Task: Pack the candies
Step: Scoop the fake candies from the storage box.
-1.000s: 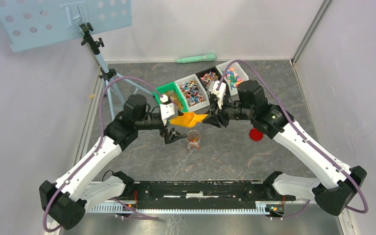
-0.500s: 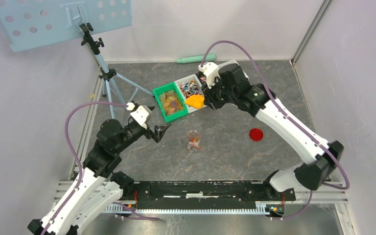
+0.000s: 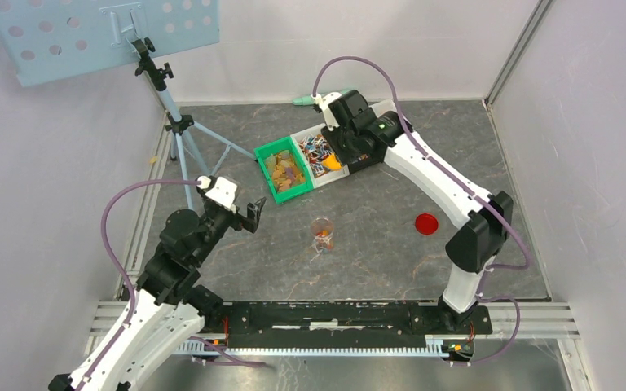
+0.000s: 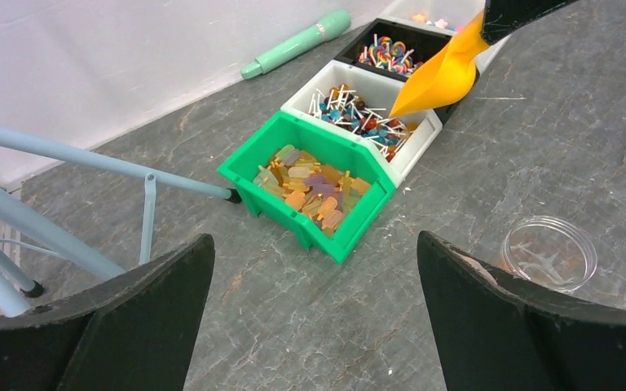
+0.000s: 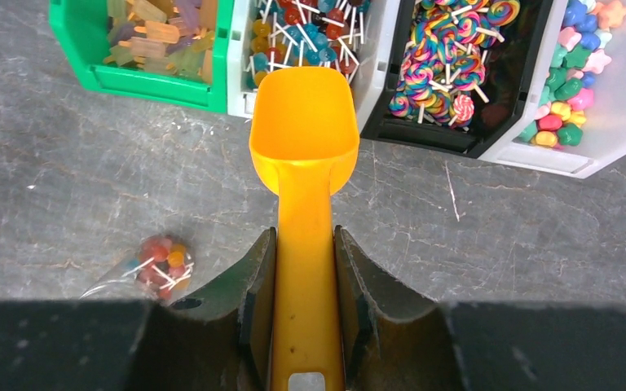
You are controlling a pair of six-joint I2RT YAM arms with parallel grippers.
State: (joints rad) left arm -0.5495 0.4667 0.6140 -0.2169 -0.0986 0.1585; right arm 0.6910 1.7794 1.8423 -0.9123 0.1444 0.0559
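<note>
My right gripper (image 5: 306, 285) is shut on the handle of the yellow scoop (image 5: 303, 130). The scoop is empty, and its mouth hangs over the front rim of the white bin (image 5: 240, 90) of small stick candies (image 5: 326, 20). Beside it are a green bin (image 3: 285, 171) of flat candies, a black bin (image 5: 456, 134) of swirl lollipops and a pale bin (image 5: 570, 159) of chunky candies. A small clear jar (image 3: 322, 234) stands on the table with a few candies (image 5: 159, 259) inside. My left gripper (image 4: 314, 318) is open with nothing in it, high over the table in front of the green bin (image 4: 350, 232), left of the jar (image 4: 548, 252).
A red round lid (image 3: 427, 223) lies right of the jar. A mint-green cylinder (image 3: 326, 98) rests by the back wall. A tripod (image 3: 181, 134) with a perforated blue plate stands at the back left, its legs (image 4: 90, 163) close to my left gripper.
The right arm has swung the scoop from in front of the bins to the white bin. The left arm has pulled away from the jar toward the left, its gripper open.
</note>
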